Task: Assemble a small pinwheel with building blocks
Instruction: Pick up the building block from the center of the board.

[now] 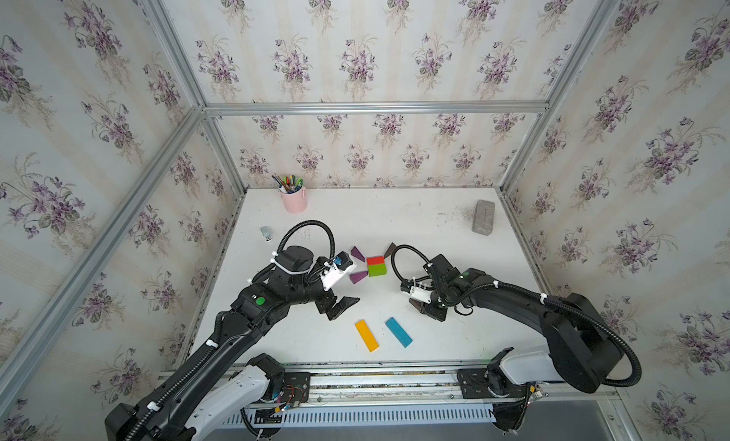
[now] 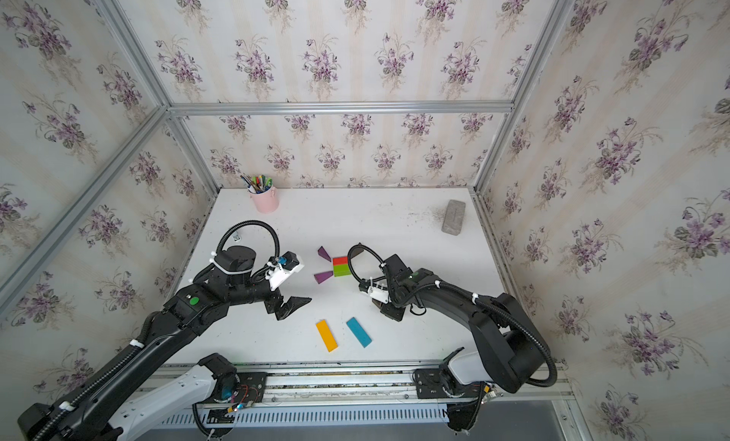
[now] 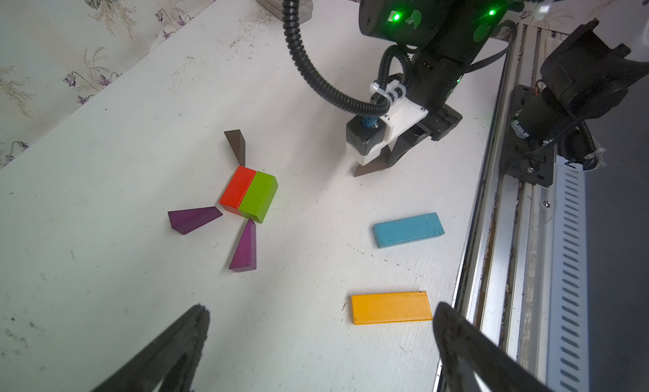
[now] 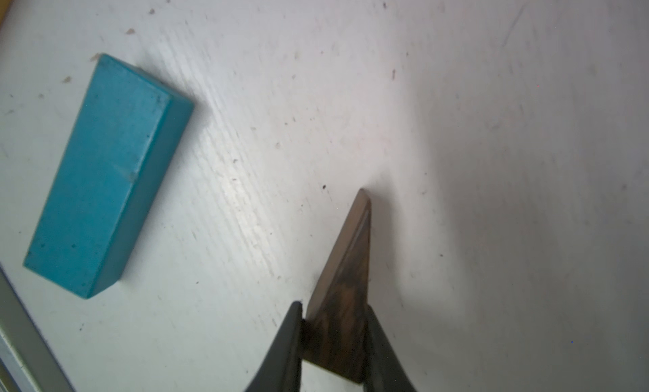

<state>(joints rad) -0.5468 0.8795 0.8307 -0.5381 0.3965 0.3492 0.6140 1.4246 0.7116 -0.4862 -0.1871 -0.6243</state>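
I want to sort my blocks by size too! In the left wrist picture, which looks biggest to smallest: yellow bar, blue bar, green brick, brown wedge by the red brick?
1. yellow bar and blue bar: about alike; the yellow one lies nearer the camera, so I won't rank them.
2. green brick
3. brown wedge

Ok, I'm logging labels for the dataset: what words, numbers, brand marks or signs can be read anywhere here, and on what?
None can be read.
The painted blocks, such as the blue bar and the brown wedge in the right gripper, are plain paint.
The pink cup is bare; any print on its pens is too small.
The grey brick shows no legible mark.
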